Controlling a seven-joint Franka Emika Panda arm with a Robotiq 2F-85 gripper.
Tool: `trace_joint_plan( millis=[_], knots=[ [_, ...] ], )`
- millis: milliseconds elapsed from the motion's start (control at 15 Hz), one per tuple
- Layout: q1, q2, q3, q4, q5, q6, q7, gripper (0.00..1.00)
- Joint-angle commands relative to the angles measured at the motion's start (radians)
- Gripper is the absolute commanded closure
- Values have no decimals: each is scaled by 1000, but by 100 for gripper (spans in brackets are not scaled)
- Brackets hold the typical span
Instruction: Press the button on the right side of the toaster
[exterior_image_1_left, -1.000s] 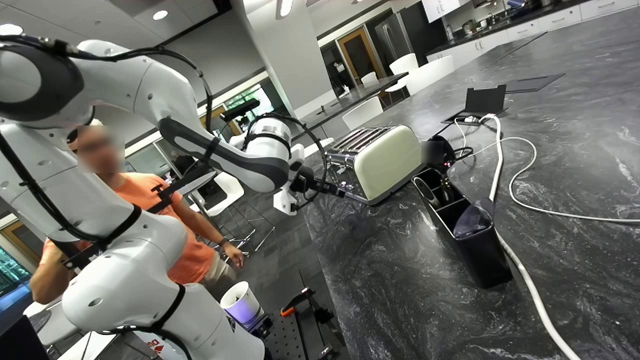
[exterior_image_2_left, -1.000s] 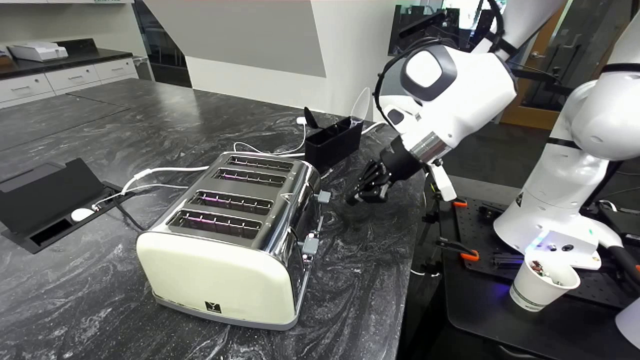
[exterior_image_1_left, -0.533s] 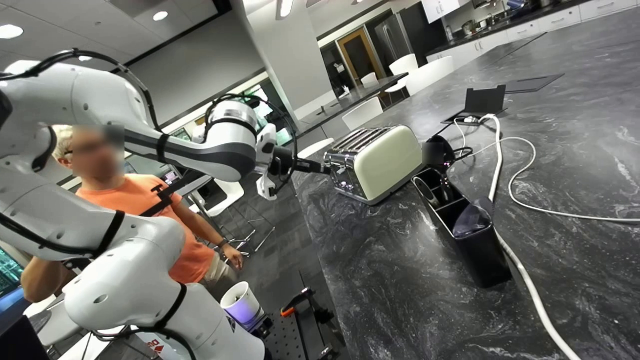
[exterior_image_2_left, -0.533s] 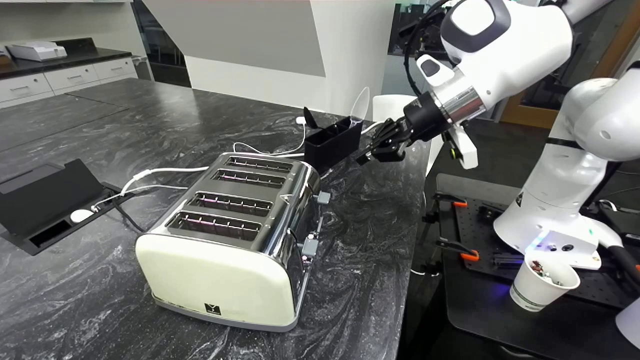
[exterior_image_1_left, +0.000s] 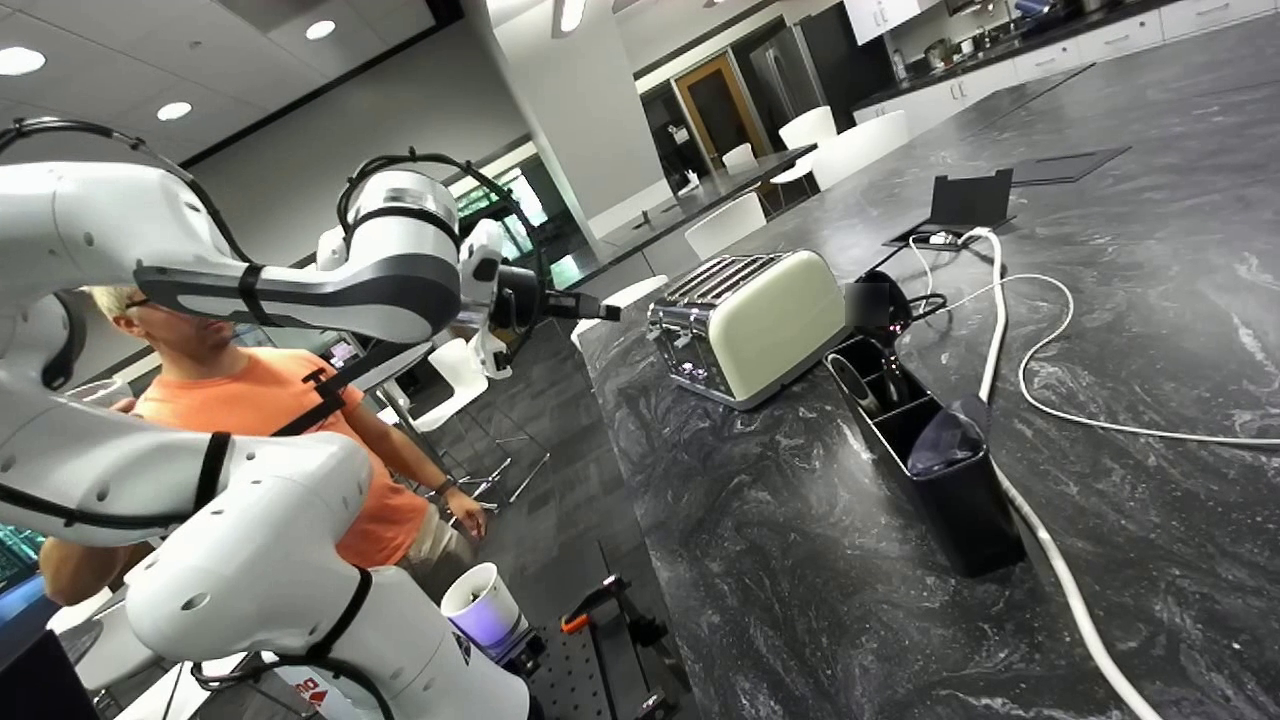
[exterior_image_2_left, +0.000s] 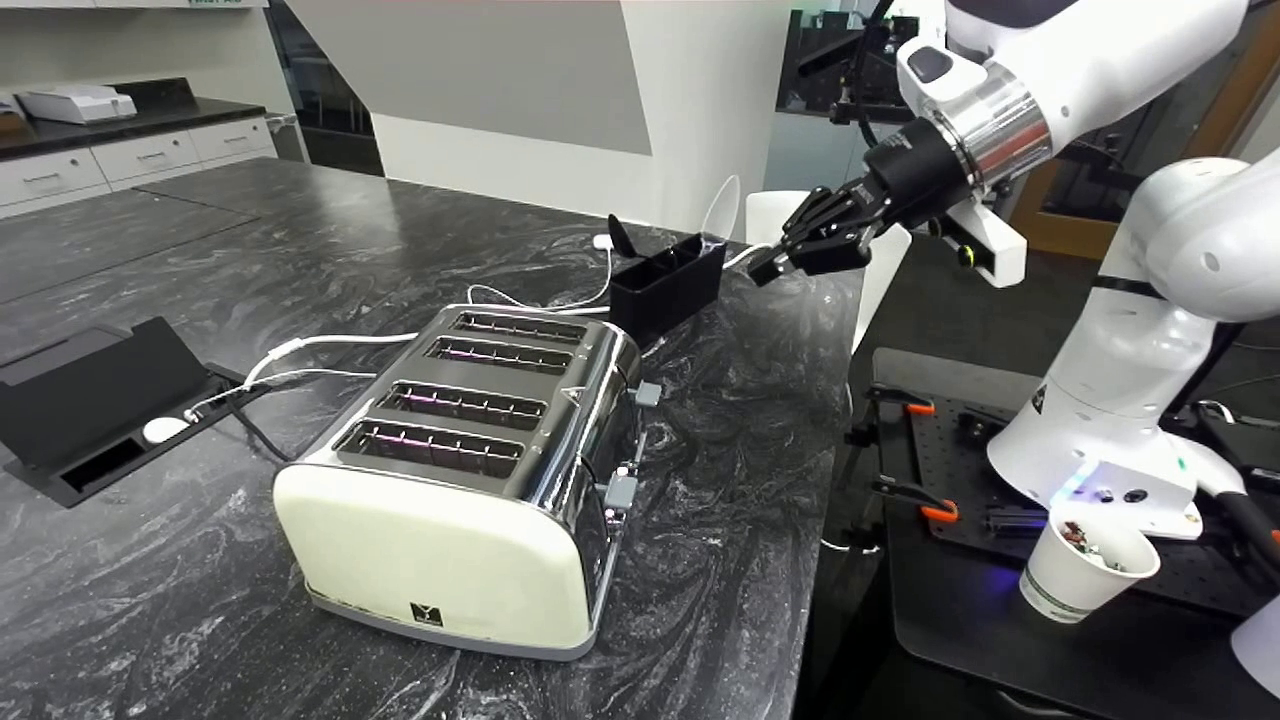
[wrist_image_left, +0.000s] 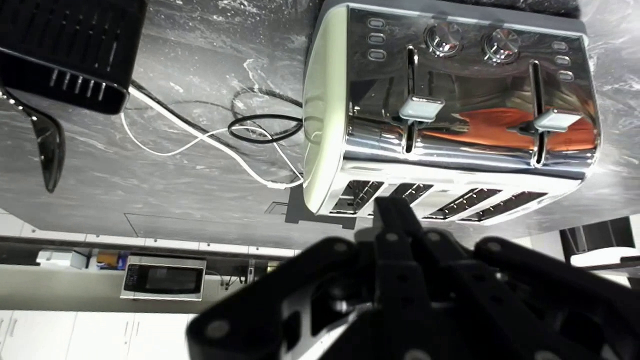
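The toaster (exterior_image_1_left: 780, 325) stands upright on the dark marbled counter and shows in both exterior views (exterior_image_2_left: 430, 550), with cream sides and a shiny slotted top. In the wrist view, which is upside down, the toaster's chrome front (wrist_image_left: 475, 90) shows two grey levers (wrist_image_left: 421, 108) (wrist_image_left: 556, 120), two knobs (wrist_image_left: 444, 38) (wrist_image_left: 501, 45) and a column of small buttons near each end (wrist_image_left: 376, 38) (wrist_image_left: 562, 60). The levers also show in an exterior view (exterior_image_2_left: 620, 492). My gripper (exterior_image_2_left: 768, 268) is shut and empty, its fingertips together (wrist_image_left: 397, 205), in the air apart from the toaster, off its lever side (exterior_image_1_left: 608, 312).
A black divided holder (exterior_image_2_left: 668, 290) with utensils stands beside the toaster. White cables (exterior_image_1_left: 1000, 300) and an open black outlet box (exterior_image_2_left: 100, 400) lie on the counter. A white cup (exterior_image_2_left: 1090, 560) sits by the robot base. A person in orange (exterior_image_1_left: 280, 400) stands behind the arm.
My gripper has risen from low near the counter. The toaster and its levers look unchanged.
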Motion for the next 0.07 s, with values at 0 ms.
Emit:
trace_joint_plan(
  millis=[0],
  knots=[
    [68,-12,-69,-9,-45,-1,13,100]
  ],
)
